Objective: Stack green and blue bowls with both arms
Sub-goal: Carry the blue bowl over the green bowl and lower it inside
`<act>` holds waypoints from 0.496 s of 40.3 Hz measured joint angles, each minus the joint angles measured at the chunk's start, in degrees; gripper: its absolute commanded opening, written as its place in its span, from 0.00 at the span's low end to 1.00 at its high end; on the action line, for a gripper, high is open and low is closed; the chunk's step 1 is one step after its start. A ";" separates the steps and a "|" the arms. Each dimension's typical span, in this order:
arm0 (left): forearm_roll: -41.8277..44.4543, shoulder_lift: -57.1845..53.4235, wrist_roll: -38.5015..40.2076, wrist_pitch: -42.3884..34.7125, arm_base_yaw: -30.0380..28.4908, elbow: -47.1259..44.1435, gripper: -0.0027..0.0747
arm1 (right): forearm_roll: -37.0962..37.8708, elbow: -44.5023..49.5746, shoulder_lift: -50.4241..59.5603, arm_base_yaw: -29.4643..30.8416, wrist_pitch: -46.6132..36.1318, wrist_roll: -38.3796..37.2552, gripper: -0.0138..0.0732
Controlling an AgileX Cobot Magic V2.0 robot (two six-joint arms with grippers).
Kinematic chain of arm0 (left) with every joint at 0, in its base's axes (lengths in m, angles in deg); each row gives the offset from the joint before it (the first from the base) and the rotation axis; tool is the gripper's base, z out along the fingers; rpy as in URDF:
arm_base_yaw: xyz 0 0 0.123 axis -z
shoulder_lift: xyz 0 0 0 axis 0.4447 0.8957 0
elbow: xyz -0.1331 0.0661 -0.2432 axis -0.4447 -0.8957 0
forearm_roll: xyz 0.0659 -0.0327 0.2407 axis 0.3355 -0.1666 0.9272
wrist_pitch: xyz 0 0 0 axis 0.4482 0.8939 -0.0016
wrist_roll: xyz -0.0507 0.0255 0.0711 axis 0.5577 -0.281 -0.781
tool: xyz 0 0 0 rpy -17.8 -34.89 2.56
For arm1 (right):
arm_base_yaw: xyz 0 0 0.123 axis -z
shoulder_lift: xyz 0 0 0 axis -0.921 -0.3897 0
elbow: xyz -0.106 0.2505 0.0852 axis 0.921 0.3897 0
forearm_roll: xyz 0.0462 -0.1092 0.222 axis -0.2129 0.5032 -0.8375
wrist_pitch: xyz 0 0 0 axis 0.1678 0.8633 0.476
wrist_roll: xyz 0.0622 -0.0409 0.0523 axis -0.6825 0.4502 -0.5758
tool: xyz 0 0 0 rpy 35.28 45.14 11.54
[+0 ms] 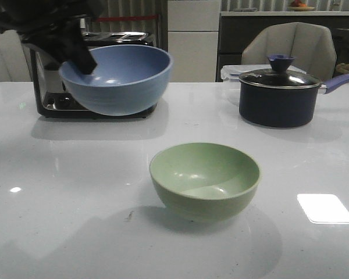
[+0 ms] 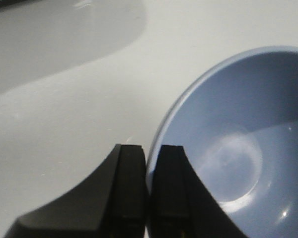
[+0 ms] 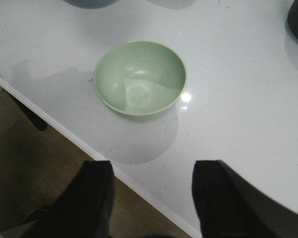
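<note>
1. The worktop (image 1: 58, 192) is white and glossy. It carries a toaster (image 1: 49, 87) at the back left and a dark saucepan (image 1: 277, 96) at the back right, both well apart from the middle, so the middle is free for the stacking.
2. The blue bowl (image 1: 119, 78) is in the air, in front of the toaster and tilted a little. The left arm (image 1: 46, 26) holds it by the rim – a lifted bowl can go over the other one.
3. The green bowl (image 1: 205, 180) stands upright near the middle, open side up, ready to receive the blue one.
4. The left fingers (image 2: 148, 193) are clenched on the blue rim, one inside and one outside.
5. The right fingers (image 3: 151, 198) are spread and hold nothing – they hang over the worktop edge near the green bowl.
</note>
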 measured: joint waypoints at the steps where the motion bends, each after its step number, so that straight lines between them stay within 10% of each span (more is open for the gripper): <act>1: 0.00 0.00 0.00 0.00 1.40 0.00 0.16 | 0.00 0.00 0.00 0.00 0.00 0.00 0.70; 20: -0.66 7.55 0.00 -4.96 13.50 0.00 0.16 | 0.00 0.00 0.00 0.00 0.00 0.00 0.70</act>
